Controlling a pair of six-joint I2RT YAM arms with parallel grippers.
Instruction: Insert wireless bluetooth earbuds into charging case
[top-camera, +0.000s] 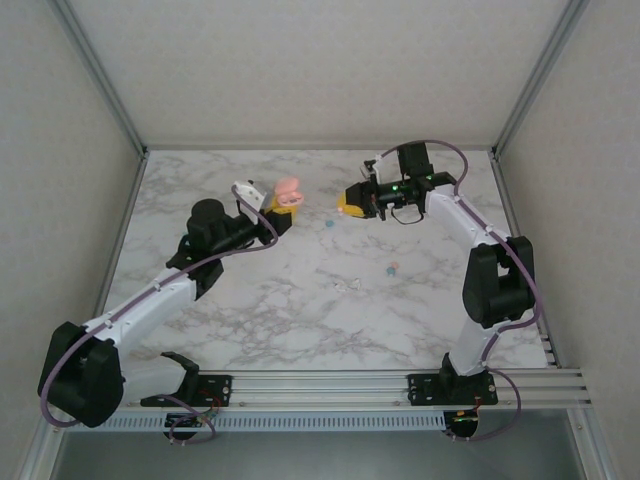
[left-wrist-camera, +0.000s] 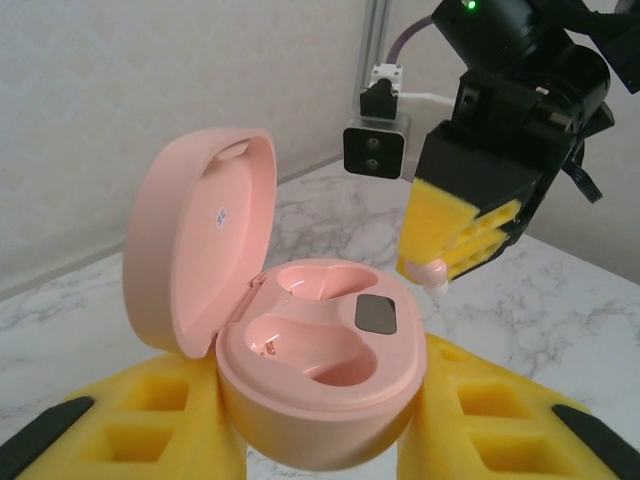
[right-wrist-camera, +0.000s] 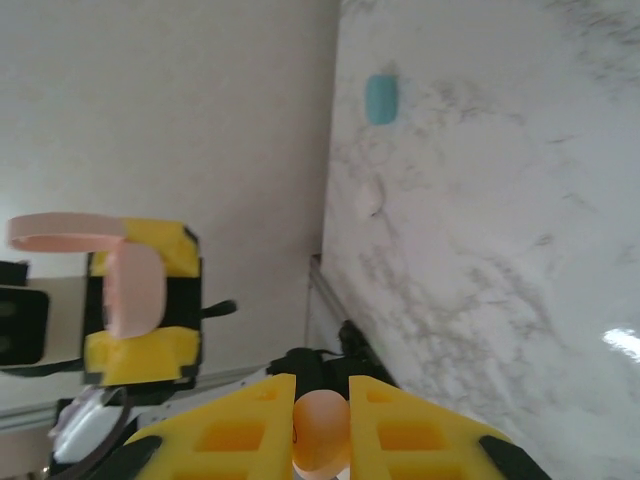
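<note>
L tool (top-camera: 274, 214) clamped on open pink case (left-wrist-camera: 320, 375), both sockets empty. R tool (left-wrist-camera: 440, 262) pinches pink earbud (right-wrist-camera: 320, 432) near it; teal bud (right-wrist-camera: 382, 98), prob. others, left on counter (top-camera: 300, 325).

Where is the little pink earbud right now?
The pink earbud is pinched in the right claw. In the left wrist view it hangs in the air just right of the pink case, which is open.
</note>
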